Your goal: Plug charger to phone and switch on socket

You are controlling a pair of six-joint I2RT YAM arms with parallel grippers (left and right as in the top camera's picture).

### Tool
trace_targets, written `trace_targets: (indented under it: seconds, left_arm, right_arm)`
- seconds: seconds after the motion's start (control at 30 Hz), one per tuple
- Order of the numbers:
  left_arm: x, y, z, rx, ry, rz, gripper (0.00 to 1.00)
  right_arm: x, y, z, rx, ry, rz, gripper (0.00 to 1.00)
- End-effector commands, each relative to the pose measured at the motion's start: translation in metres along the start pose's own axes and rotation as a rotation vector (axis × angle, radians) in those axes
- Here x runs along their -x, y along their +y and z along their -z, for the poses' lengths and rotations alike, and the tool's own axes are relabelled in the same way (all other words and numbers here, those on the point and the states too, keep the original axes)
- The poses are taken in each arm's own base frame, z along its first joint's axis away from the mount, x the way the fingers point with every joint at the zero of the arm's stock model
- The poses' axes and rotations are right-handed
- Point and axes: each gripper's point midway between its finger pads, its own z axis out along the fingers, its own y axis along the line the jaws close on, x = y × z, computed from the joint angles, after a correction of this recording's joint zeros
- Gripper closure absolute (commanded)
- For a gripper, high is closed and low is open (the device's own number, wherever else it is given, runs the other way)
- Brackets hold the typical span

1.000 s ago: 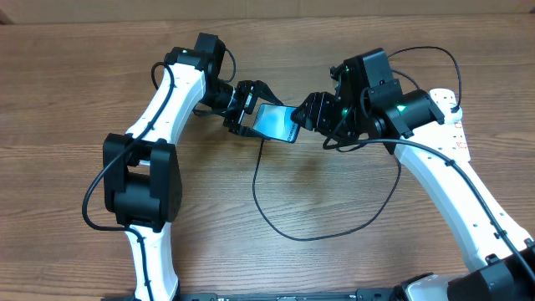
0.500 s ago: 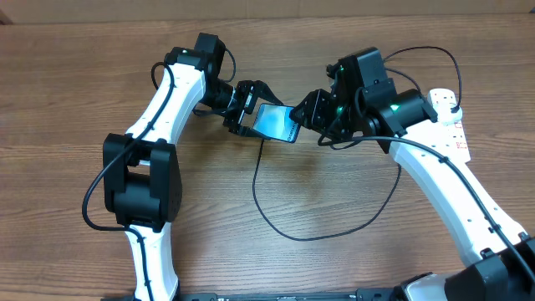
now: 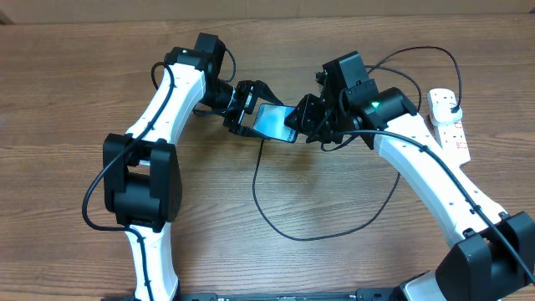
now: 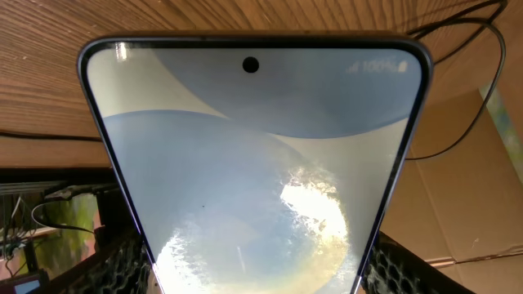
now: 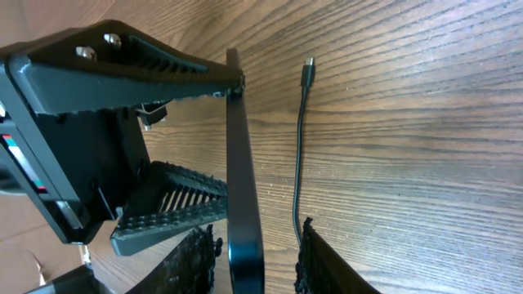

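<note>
The left gripper point(image 3: 249, 111) is clenched on the slim rectangular smartphone point(image 3: 275, 122) with dark edges and a glowing pale-blue screen, holding it tilted above the brown wood-grain table point(image 3: 75, 92). Its mesh pads press the two long sides, and the lit screen fills the left wrist view.

The right gripper point(image 3: 300, 124) is released. Its jaws stand either side of the phone's free end with a gap on each side, gripping nothing. In its wrist view the phone shows edge-on, running straight out between the fingers.

The long thin black charger cable point(image 5: 297, 163) lies loose on the table. Its small metal connector tip point(image 5: 308, 69) is ahead of the right fingertips and just to one side of the phone's edge, with the cable trailing back toward that gripper. So the tip is apart from the phone, and the left arm is nearer to it; its long axis runs roughly along the right fingers' reach.

The white elongated power strip point(image 3: 448, 125) lies well behind the right gripper — untouched.
</note>
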Motion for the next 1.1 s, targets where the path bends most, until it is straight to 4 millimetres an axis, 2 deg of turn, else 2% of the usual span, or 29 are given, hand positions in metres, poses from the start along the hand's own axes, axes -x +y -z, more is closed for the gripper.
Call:
trace_targets:
  seconds: [0.0,0.37,0.63,0.9,1.07]
  left_arm:
    - [-0.01,-0.009,0.002,-0.023,0.044,0.011,0.38]
    - [-0.01,-0.009,0.002,-0.022,0.045,0.011,0.39]
    - [-0.01,-0.009,0.002,-0.023,0.045,0.011,0.39]
    - [-0.01,-0.009,0.002,-0.023,0.045,0.011,0.39]
    - [-0.01,-0.009,0.002,-0.023,0.045,0.011,0.39]
  right_arm:
    - [0.005,-0.001,-0.002,-0.008,-0.025,-0.015,0.66]
    - [0.0,0.007,-0.006,-0.008,-0.03,0.015,0.68]
    - [0.002,0.006,-0.007,-0.022,-0.043,0.018,0.68]
    - [0.0,-0.006,-0.028,-0.058,-0.002,-0.019,0.72]
    - [0.001,-0.007,-0.03,-0.059,-0.004,-0.019,0.73]
